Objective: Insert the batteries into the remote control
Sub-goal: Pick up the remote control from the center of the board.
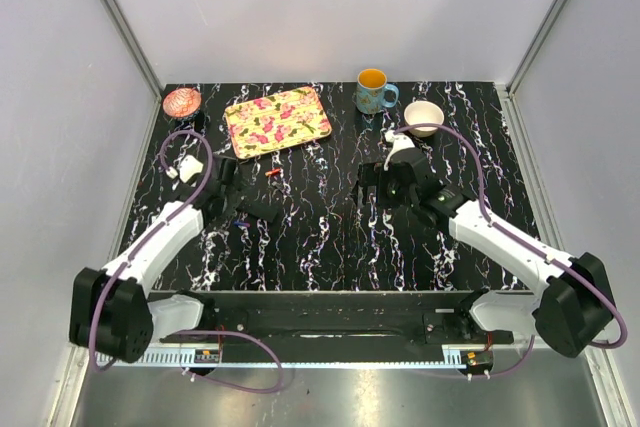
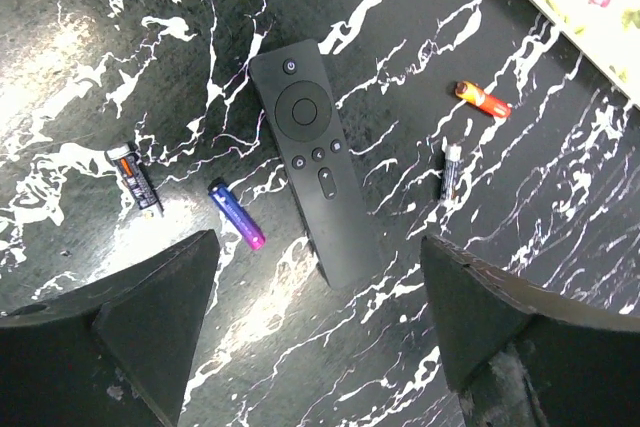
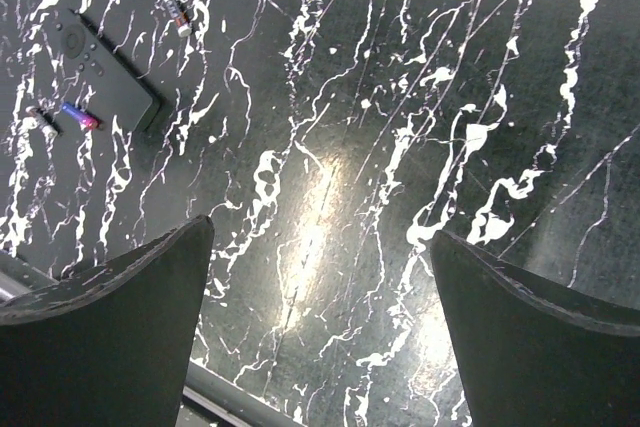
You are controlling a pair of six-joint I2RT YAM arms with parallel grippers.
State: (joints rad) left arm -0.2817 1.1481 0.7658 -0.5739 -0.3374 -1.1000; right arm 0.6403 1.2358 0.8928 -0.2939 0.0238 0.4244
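- The left end effector point(image 2: 318, 267) hangs spread wide and empty over the remote control point(image 2: 315, 162), which lies buttons-up on the counter point(image 2: 90, 7), its near end seemingly between the fingertips.
- Left of the remote lie a black battery point(image 2: 136, 178) and a purple battery point(image 2: 237, 214); right of it lie a red battery point(image 2: 483, 99) and a dark battery point(image 2: 450, 169).
- The right end effector point(image 3: 320, 247), also spread and empty, is well apart from them.

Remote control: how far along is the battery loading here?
Nothing done: the remote control lies buttons-up, four batteries loose beside it. In hand: nothing; the left gripper hovers above it, the right gripper off to the side, both jaws open. Left: opening it, loading batteries.
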